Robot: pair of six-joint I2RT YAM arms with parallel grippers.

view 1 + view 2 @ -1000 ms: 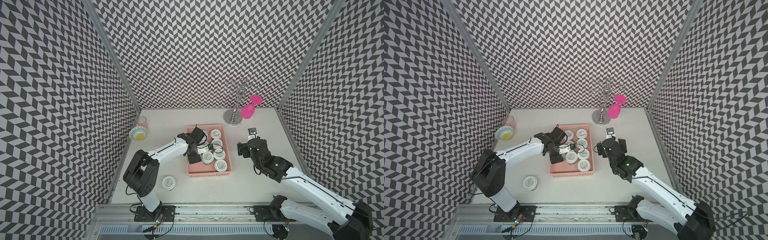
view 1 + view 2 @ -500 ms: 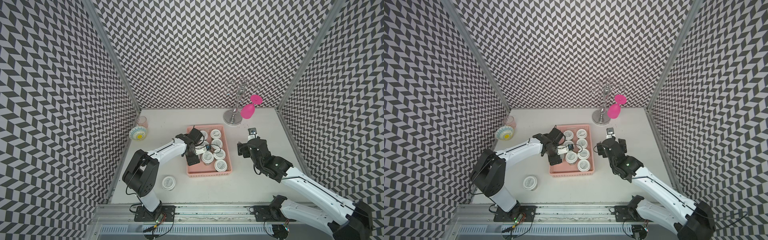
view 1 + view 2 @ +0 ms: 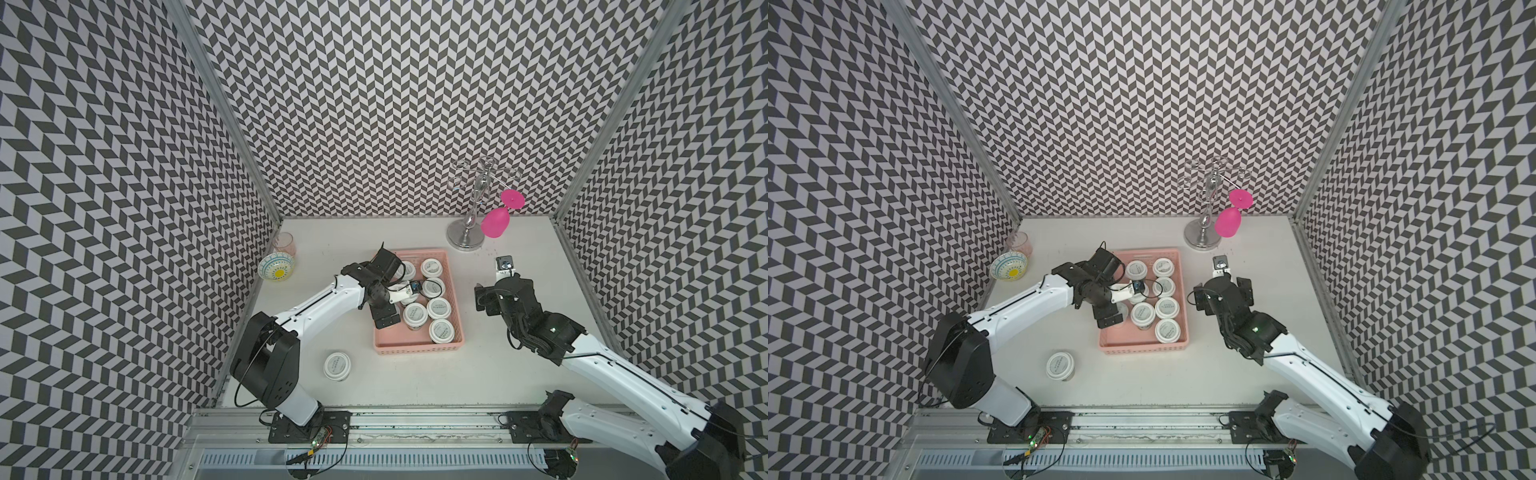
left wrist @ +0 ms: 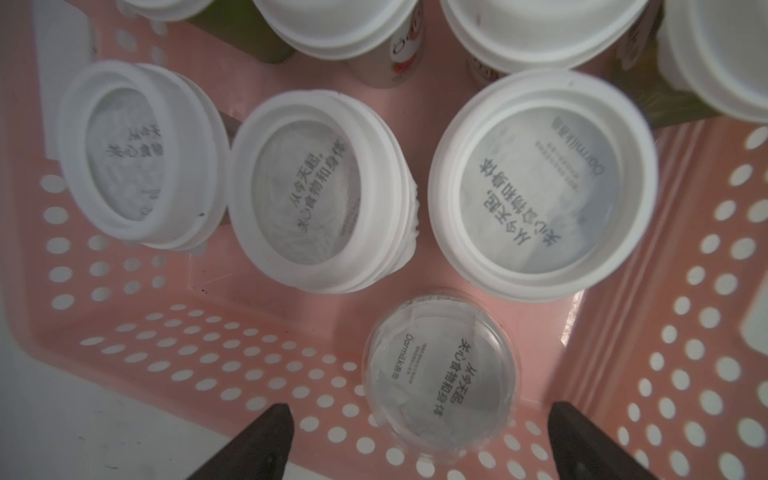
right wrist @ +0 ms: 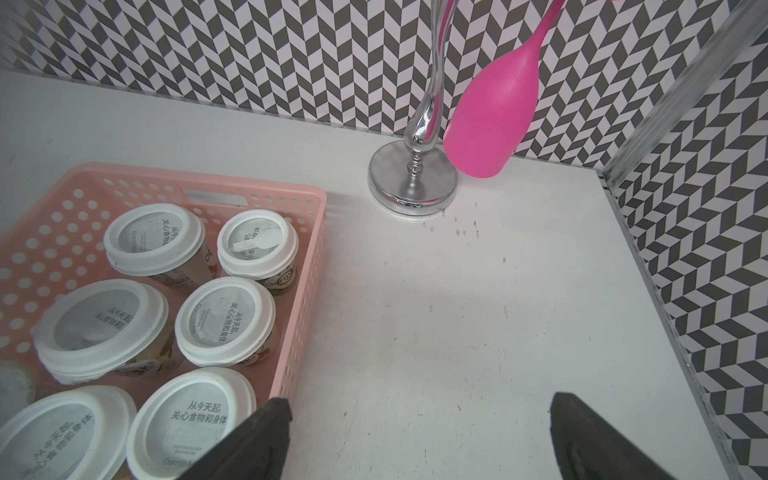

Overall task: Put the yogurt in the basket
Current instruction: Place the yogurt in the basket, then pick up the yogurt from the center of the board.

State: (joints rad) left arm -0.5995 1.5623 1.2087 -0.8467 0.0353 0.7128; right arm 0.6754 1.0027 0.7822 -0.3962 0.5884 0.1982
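Black-and-white chevron walls (image 3: 374, 104) on three sides, aluminium corner posts (image 3: 230, 124), white tabletop (image 3: 415, 386), even light

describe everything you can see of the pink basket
The basket is a shallow rectangular tray of pale pink plastic with rounded corners, its walls pierced by rows of round holes. It sits flat on the white table near the middle, a short side toward the robot. Upright yogurt cups stand inside, leaving its near left corner bare. The left claw hangs open above its left side; no contact with it shows.
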